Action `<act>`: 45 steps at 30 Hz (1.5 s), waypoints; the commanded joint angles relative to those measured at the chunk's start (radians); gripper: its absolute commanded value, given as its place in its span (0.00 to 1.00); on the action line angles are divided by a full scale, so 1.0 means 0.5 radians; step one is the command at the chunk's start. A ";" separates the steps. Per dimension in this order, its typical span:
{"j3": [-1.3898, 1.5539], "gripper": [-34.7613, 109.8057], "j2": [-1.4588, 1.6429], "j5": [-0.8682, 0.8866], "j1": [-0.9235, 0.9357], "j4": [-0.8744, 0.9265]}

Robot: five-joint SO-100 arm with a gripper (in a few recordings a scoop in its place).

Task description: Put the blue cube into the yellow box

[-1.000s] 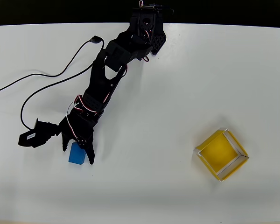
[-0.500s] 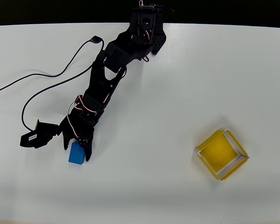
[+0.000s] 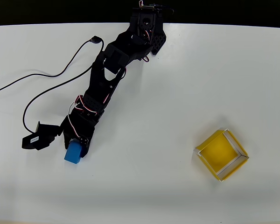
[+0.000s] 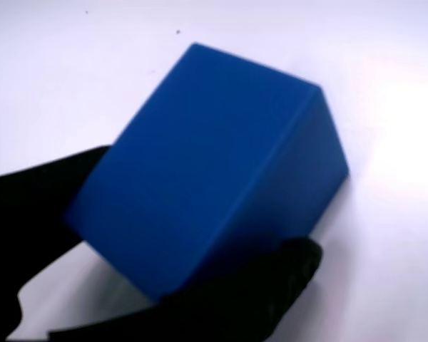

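The blue cube point(image 3: 73, 153) lies on the white table at the lower left of the overhead view, its upper end tucked between the black fingers. My gripper point(image 3: 75, 147) is shut on the blue cube, one finger on each side. In the wrist view the blue cube point(image 4: 207, 164) looms large and tilted, with a black finger point(image 4: 36, 206) against its left face and the other under its lower right edge; the gripper point(image 4: 164, 256) grips it there. The yellow box point(image 3: 220, 154) stands with nothing in it at the lower right, far from the cube.
The black arm point(image 3: 105, 84) stretches from its base point(image 3: 147, 23) at the table's back edge down to the lower left. A black cable point(image 3: 46, 77) loops over the table left of the arm. A wide stretch of bare white table separates the cube from the box.
The fingers have drawn together onto the blue cube. The cube has shifted slightly left and turned a little between them.
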 commanded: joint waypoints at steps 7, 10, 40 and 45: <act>-0.150 0.38 0.356 -0.043 -0.043 -0.037; -0.040 0.37 0.534 -0.040 -0.104 -0.037; 1.246 0.37 2.694 0.172 -1.899 -0.224; 1.200 0.37 2.546 0.215 -2.154 -0.273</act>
